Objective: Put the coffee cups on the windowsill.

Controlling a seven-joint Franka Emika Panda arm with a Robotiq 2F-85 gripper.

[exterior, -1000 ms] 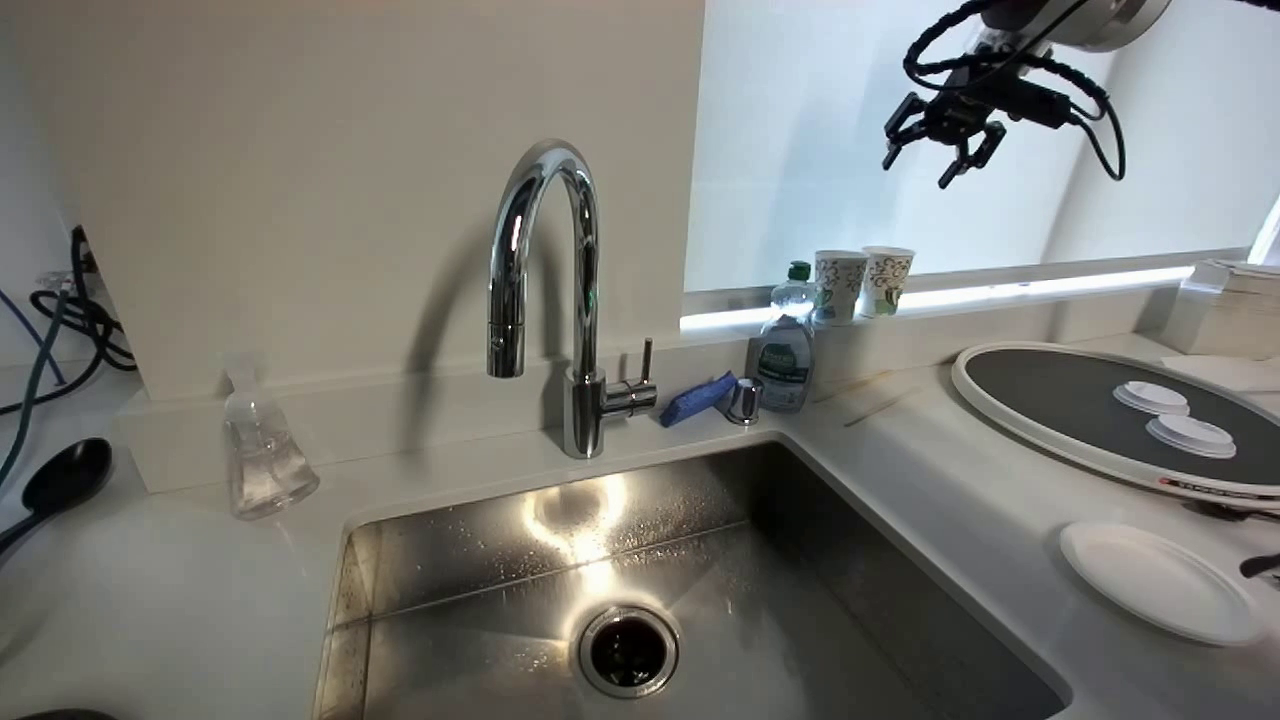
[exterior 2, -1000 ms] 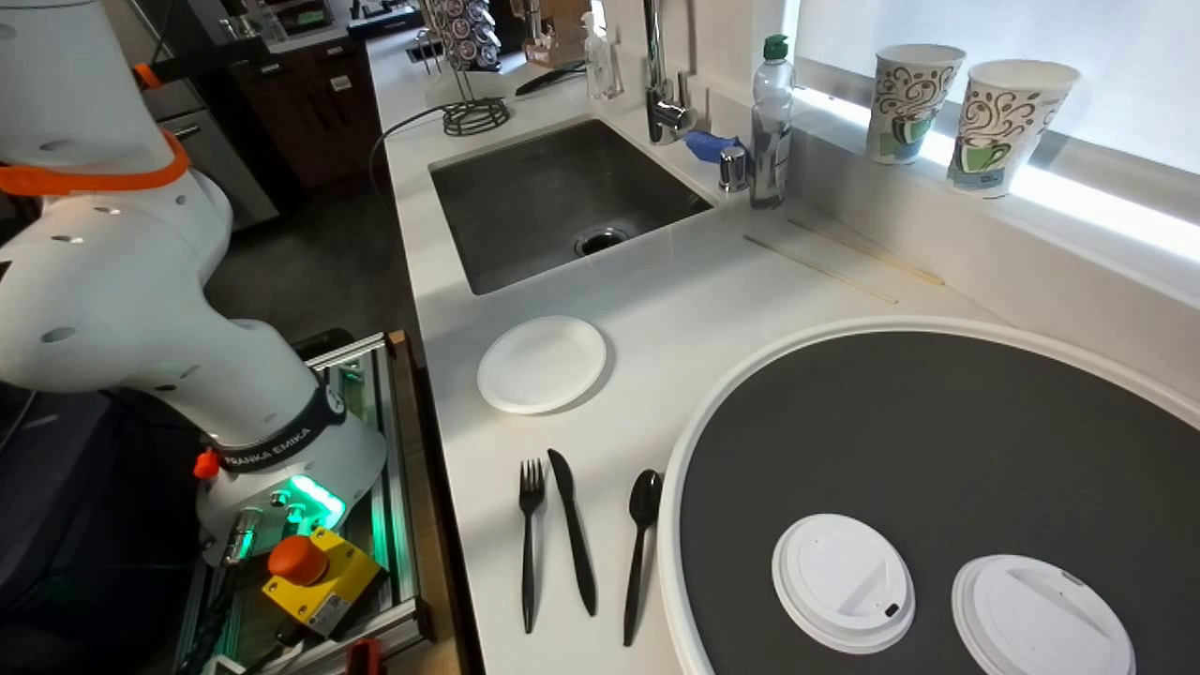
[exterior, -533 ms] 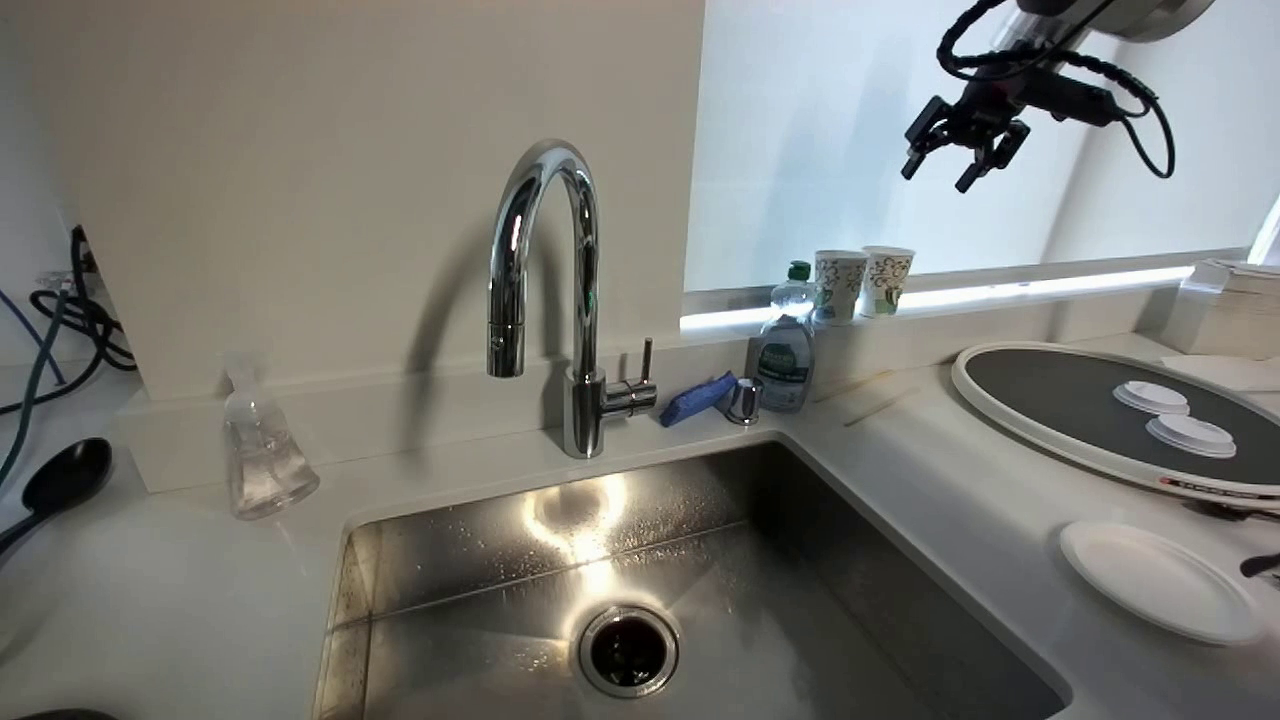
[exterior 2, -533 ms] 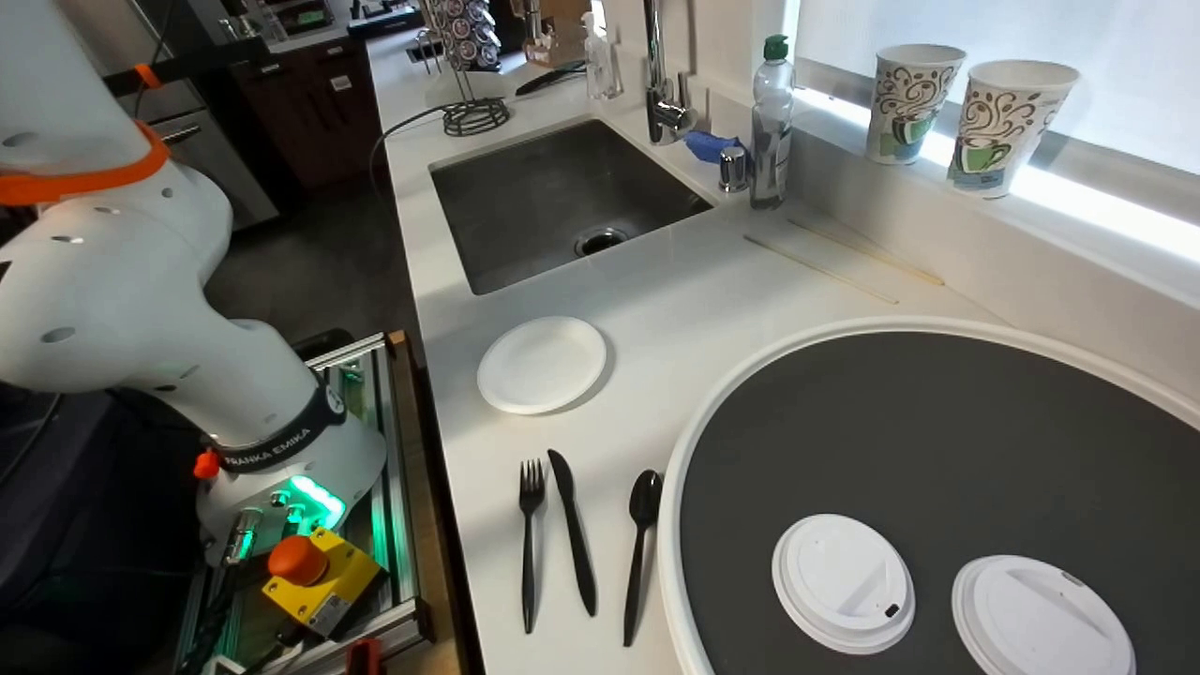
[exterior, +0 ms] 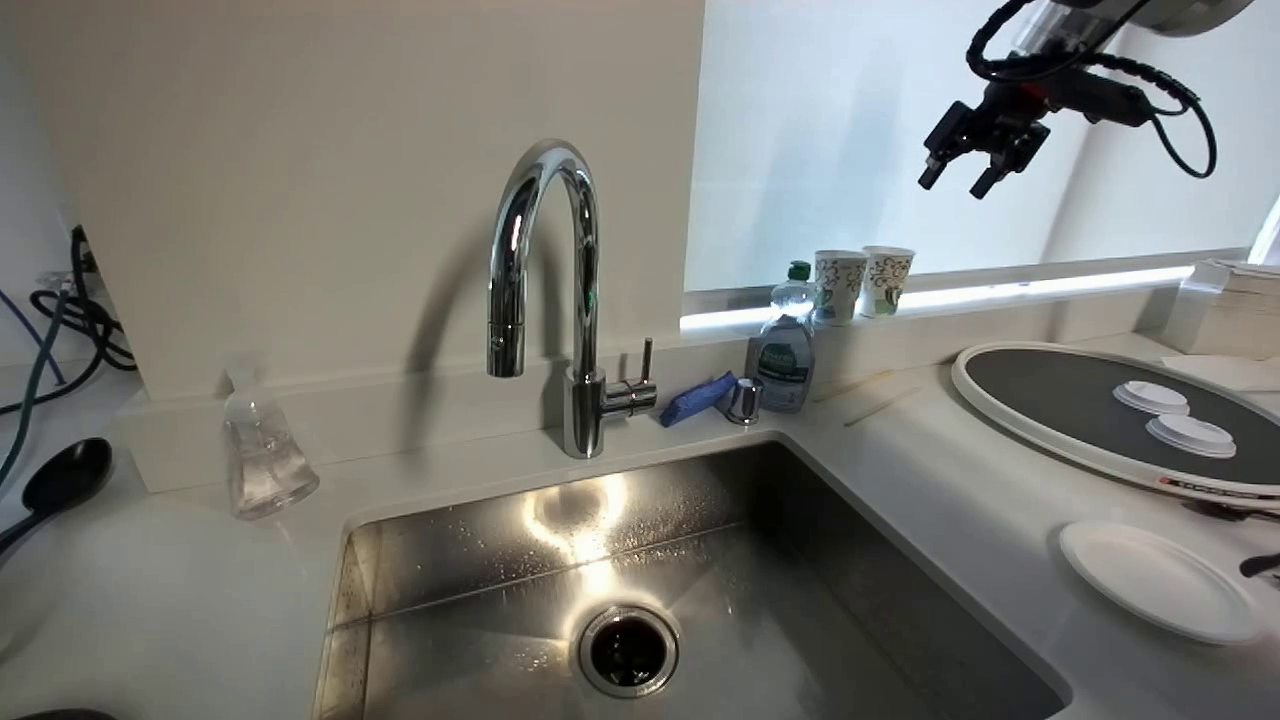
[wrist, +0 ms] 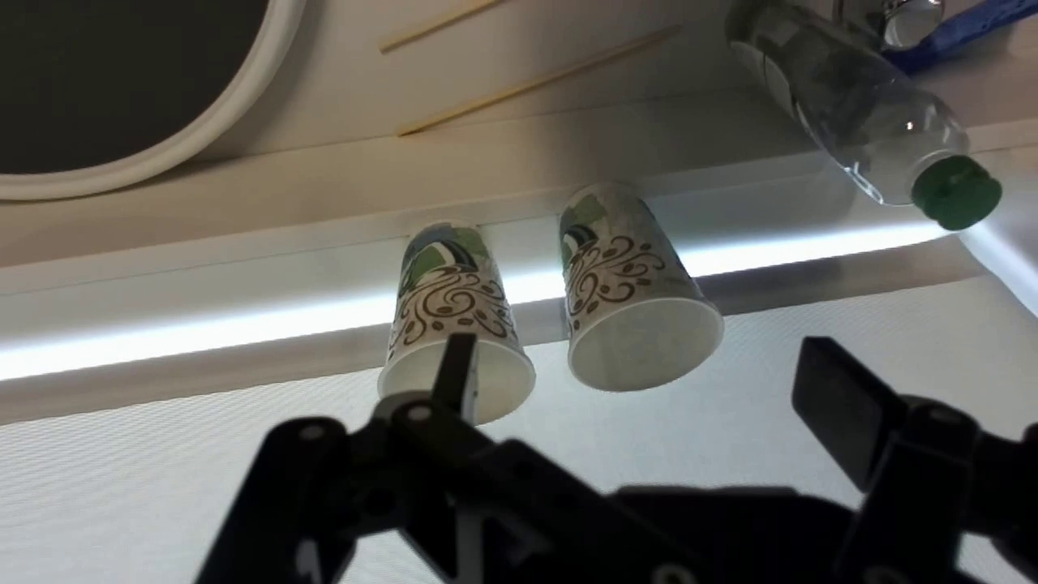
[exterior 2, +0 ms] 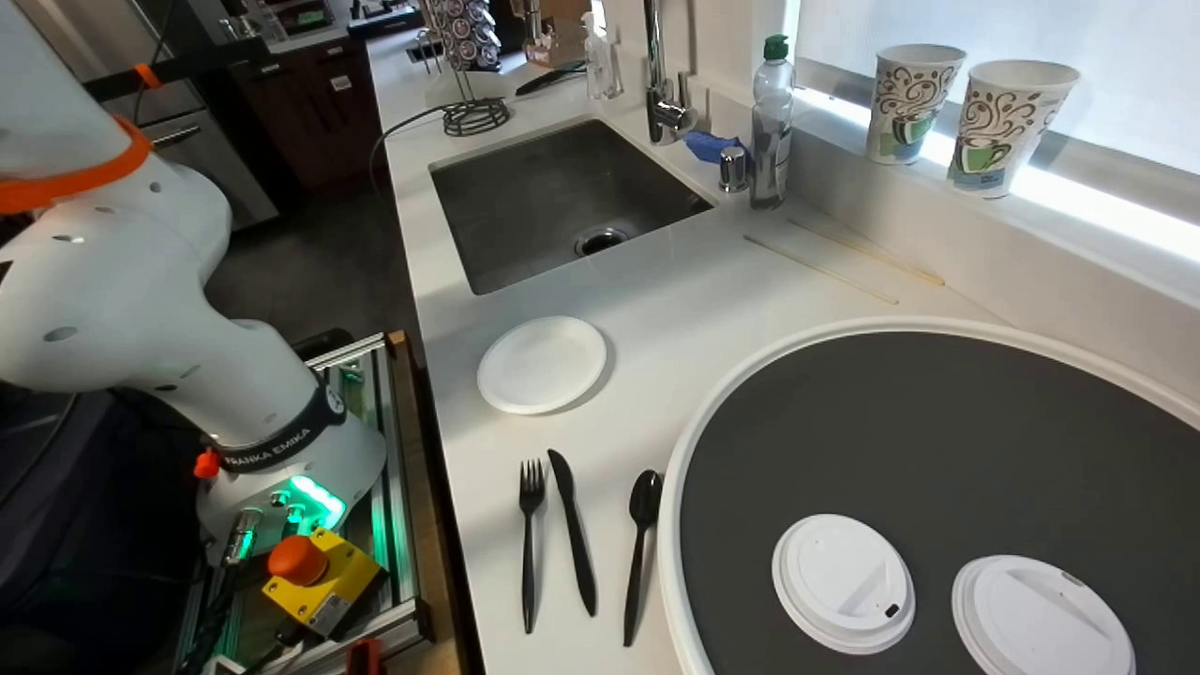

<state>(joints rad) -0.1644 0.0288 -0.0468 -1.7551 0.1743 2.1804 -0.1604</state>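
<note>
Exterior view, upper right: gripper (exterior: 956, 183), jaws wide apart, gap bare, well clear of cups (exterior: 887, 284). Cups upright on sill (exterior: 1010, 294), just beside each other.

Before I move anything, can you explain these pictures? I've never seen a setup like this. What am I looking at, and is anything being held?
The machine is a white jointed robot arm ending in a black claw. Two pictures come from cameras standing outside the robot; the wrist picture looks out past the claw. That one is upside down: the two paper cups seem to point rim downward there, but both exterior views show them upright on the windowsill.

Lower, on the counter, are a green-capped bottle, a plate, a fork, a knife, a spoon and a dark round board carrying two white lids. A sink is set into it.

The claw is up in the air, open, holding nothing.
</note>
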